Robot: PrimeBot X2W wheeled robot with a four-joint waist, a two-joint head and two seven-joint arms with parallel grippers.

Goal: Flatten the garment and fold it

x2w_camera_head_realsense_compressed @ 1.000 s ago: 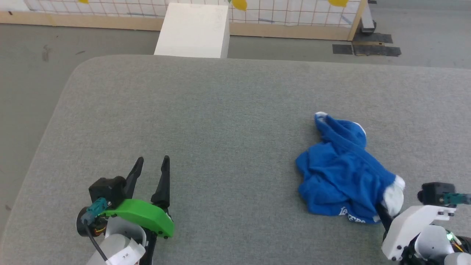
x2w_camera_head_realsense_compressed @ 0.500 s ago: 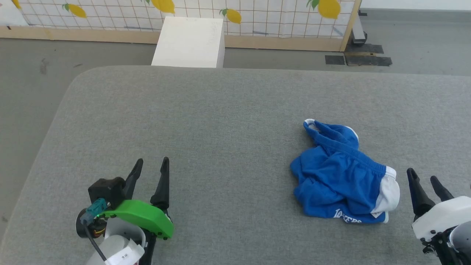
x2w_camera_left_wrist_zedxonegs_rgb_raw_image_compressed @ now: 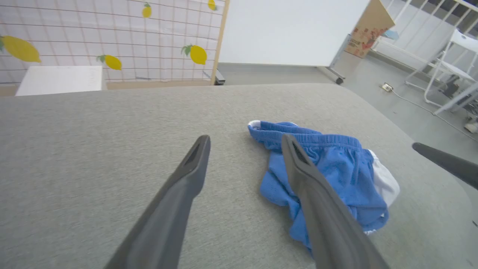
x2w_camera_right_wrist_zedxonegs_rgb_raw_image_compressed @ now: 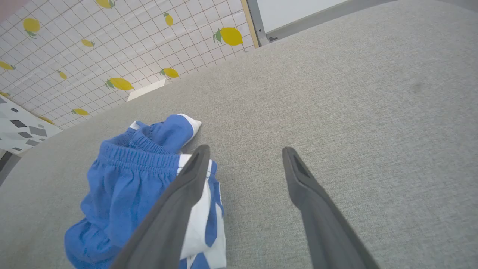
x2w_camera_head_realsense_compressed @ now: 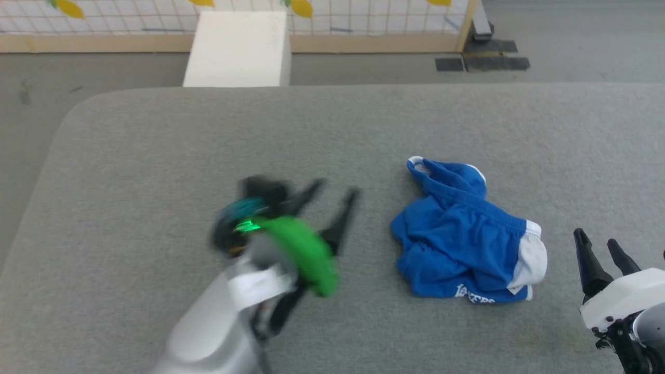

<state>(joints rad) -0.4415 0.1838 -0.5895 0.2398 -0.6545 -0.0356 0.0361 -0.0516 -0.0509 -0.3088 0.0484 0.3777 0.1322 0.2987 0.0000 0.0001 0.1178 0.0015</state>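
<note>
Blue garment (x2w_camera_head_realsense_compressed: 462, 244) is lying crumpled on the grey table (x2w_camera_head_realsense_compressed: 208, 135) (white lettering at near hem). Left gripper (x2w_camera_head_realsense_compressed: 336, 188), blurred, is hovering beside it, fingers spread wide; right gripper (x2w_camera_head_realsense_compressed: 596, 237) is sitting opposite, also wide, empty.

Head camera looks steeply down across the grey desk (x2w_camera_head_realsense_compressed: 156, 130) toward a lemon-print screen (x2w_camera_head_realsense_compressed: 363, 15). Both wrist cameras skim low over the desk from opposite sides, sharing the crumpled blue garment (x2w_camera_head_realsense_compressed: 457, 244) between them.
</note>
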